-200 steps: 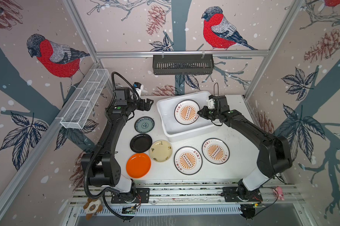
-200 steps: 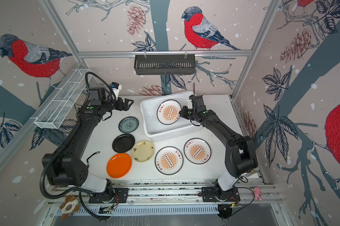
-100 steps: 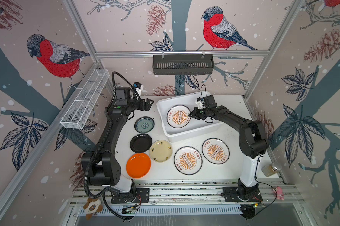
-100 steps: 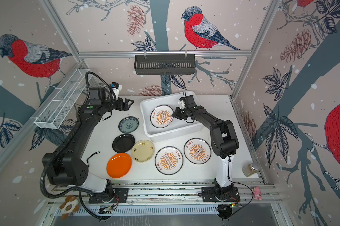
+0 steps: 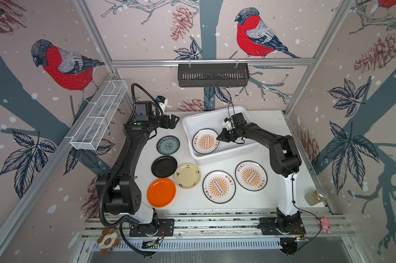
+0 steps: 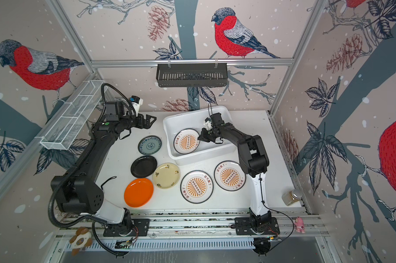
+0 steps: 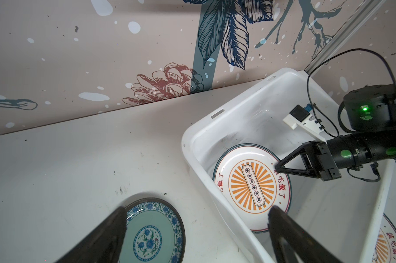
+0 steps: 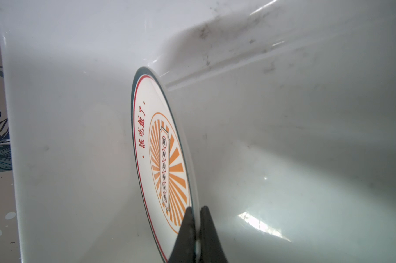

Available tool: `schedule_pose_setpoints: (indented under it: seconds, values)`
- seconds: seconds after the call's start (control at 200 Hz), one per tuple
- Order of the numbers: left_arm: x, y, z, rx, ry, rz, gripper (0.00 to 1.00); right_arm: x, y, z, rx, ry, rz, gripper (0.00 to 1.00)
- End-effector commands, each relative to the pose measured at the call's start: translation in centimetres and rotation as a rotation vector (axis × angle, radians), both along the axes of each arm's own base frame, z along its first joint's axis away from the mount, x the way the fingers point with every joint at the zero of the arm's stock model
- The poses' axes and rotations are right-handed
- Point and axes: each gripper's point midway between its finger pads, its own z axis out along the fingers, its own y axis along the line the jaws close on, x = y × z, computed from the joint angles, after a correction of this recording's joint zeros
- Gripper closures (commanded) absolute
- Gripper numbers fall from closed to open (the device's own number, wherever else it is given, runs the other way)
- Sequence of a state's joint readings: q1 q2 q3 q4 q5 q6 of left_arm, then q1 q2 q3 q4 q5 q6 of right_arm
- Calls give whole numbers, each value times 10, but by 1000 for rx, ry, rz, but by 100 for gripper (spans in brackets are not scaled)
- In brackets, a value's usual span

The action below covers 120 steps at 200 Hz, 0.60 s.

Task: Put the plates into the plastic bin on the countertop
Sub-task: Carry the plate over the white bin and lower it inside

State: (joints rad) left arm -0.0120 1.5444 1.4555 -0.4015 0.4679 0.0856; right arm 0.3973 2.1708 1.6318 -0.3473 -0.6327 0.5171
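Where the countertop (image 5: 267,198) came to its front edge, an orange plate (image 5: 161,192) lay flat on the left and a small jar (image 5: 315,197) stood by the right side. Just behind the orange plate sat a cream plate (image 5: 187,175). To its right a middle sunburst plate (image 5: 219,186) and a right-hand sunburst plate (image 5: 251,175) lay side by side, close but apart, all on the bare surface. A black plate (image 5: 164,166) came next, just beside the cream one, and behind it a teal plate (image 5: 168,145) with a blue flower pattern. Further back the white bin (image 5: 215,158) stood on the countertop at a slant, its near wall just behind the two sunburst plates. Inside it, towards its left end, was a third sunburst plate (image 5: 205,141). The right claw (image 5: 218,138) reached into the bin from the right and was clenched on that plate's rim; in the right wrist view its two fingers (image 8: 185,227) pinched the thin edge between them. Whether the plate lay flat on the bin's floor or was tipped could not be told. The left claw (image 5: 173,119) hovered over the countertop beside the bin's far left corner, behind the teal plate, its jaws spread wide with nothing between them. A white wire rack (image 5: 99,118) hung off to the left, and farthest back a black basket (image 5: 213,75) hung above the countertop's rear edge.
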Motion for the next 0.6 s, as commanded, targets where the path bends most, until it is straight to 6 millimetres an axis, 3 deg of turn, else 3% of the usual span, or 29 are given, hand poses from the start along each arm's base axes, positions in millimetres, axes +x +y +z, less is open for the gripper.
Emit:
schedule_pose_setpoints:
  seconds: [0.0, 0.375, 0.595]
  values:
    - [0, -3, 5, 3, -21, -24, 5, -5, 6, -4, 22, 21, 46, 97]
    - [-1, -4, 5, 9, -23, -35, 5, -1, 7, -29, 6, 74, 61, 89]
    - [-1, -5, 6, 2, -22, -40, 5, 1, 2, -35, -3, 86, 46, 78]
